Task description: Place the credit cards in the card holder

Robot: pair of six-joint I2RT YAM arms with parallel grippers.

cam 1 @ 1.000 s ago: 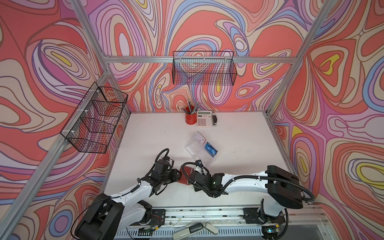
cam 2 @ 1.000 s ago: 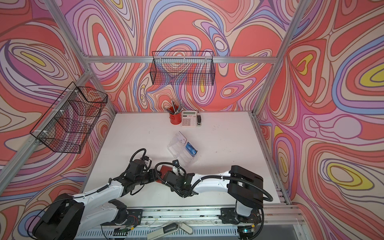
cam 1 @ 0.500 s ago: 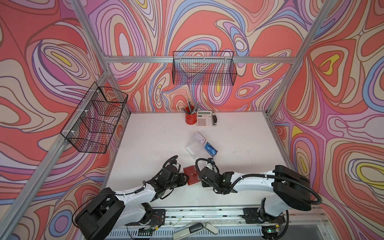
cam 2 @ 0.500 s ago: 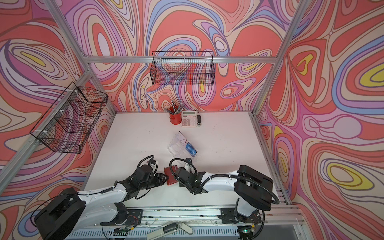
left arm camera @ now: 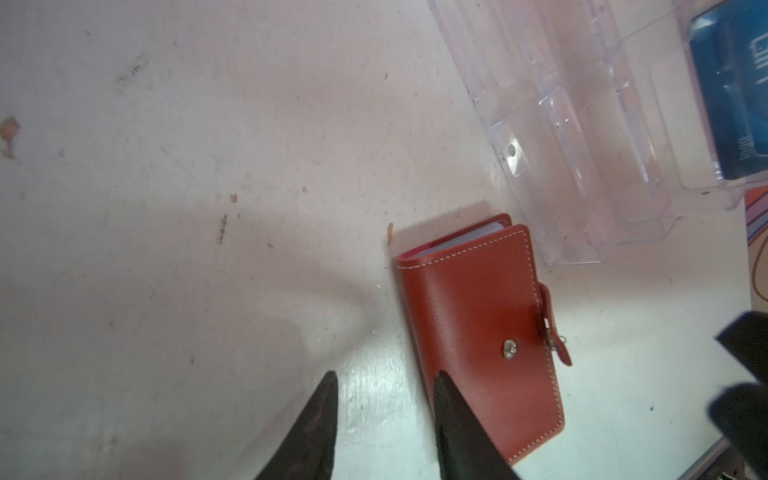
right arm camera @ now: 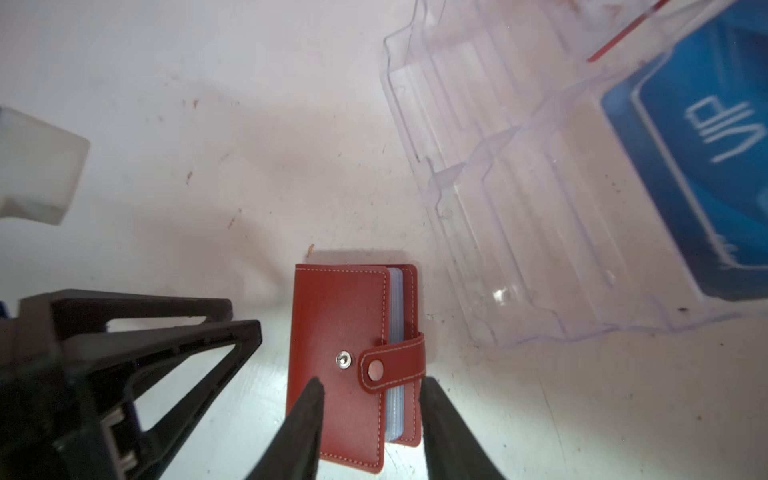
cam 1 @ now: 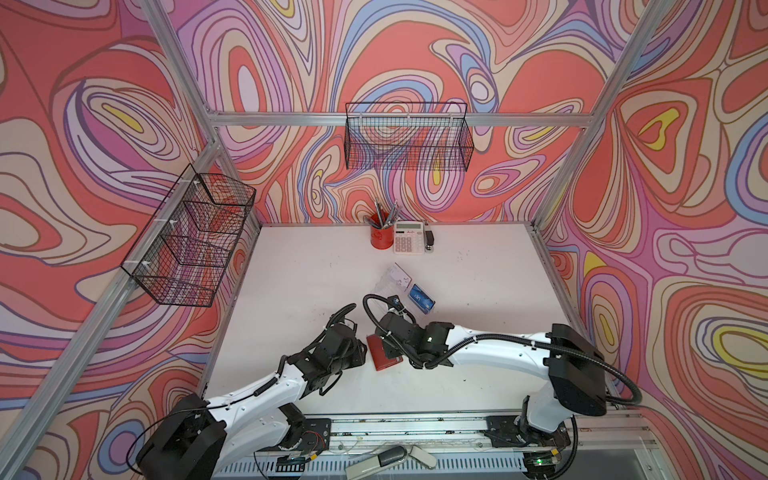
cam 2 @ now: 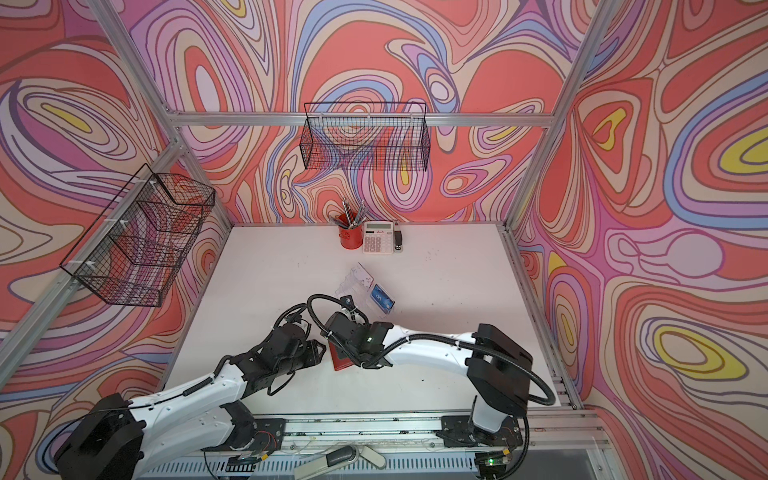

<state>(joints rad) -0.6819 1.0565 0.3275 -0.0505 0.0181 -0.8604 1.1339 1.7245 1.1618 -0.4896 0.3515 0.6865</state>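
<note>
The red wallet (cam 1: 384, 353) (cam 2: 343, 360) lies flat on the white table between my grippers. Its strap is unsnapped and clear sleeves show at its edge (right arm camera: 340, 332). My left gripper (left arm camera: 384, 376) is open beside the wallet (left arm camera: 478, 324), with one fingertip over its near edge. My right gripper (right arm camera: 372, 380) is open above the strap end, with nothing gripped. Just behind lies the clear tiered card holder (cam 1: 395, 282) (cam 2: 361, 282) (right arm camera: 519, 208) (left arm camera: 582, 145). Blue credit cards (cam 1: 420, 298) (cam 2: 382, 298) (right arm camera: 706, 145) (left arm camera: 731, 104) sit in one of its tiers.
A red pen cup (cam 1: 380, 237), a white calculator (cam 1: 408, 237) and a small black device (cam 1: 430, 240) stand at the table's back edge. Wire baskets hang on the left wall (cam 1: 189, 237) and the back wall (cam 1: 409, 141).
The right wrist has swung back and to the left over the wallet. The left forearm has dropped lower. The wallet has shifted slightly right. The right jaws have narrowed a little and the left widened.
</note>
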